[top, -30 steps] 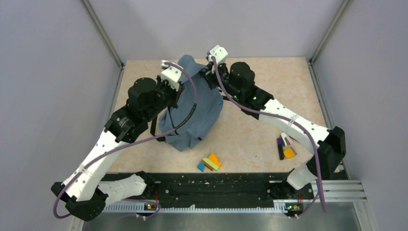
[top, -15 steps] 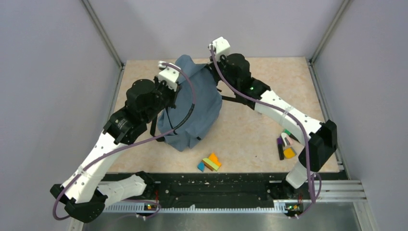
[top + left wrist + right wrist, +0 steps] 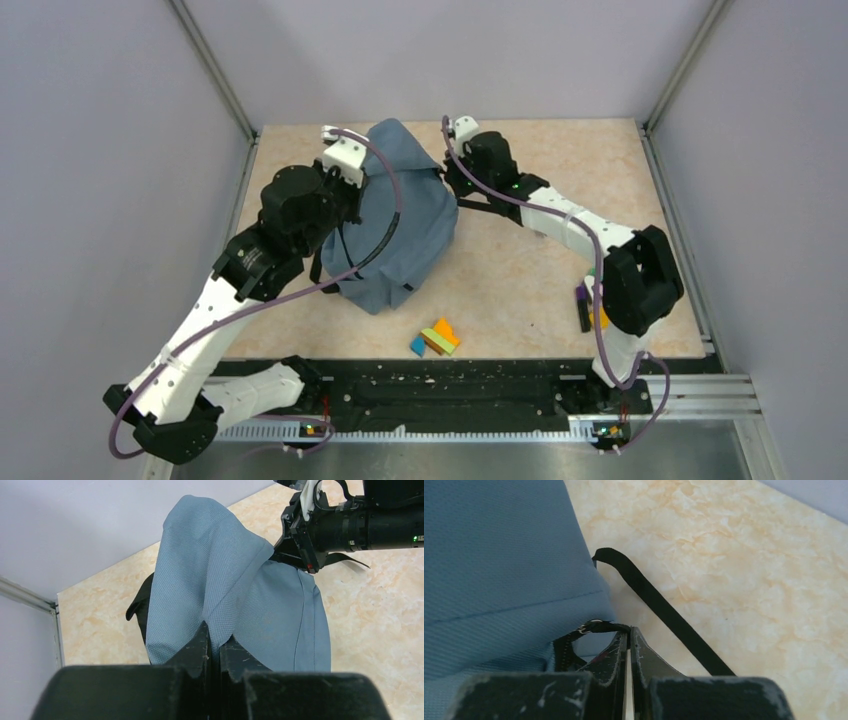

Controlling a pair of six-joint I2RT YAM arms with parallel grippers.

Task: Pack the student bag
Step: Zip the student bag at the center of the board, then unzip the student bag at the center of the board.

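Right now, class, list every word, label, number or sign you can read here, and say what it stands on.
No text can be read.
The student bag shows plain blue fabric with no label in view.
The small coloured items near the arm bases are too small to show any print.

Student bag (image 3: 400, 230) lies mid-table (image 3: 520, 270); block cluster (image 3: 436, 338) just before it — second small pile (image 3: 592, 312) well to its right.

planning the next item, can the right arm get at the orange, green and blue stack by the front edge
Probably not yet: the right gripper is shut on a black loop of the slate-blue fabric backpack. Once it lets go, nothing seems to block the orange, green and blue stack.
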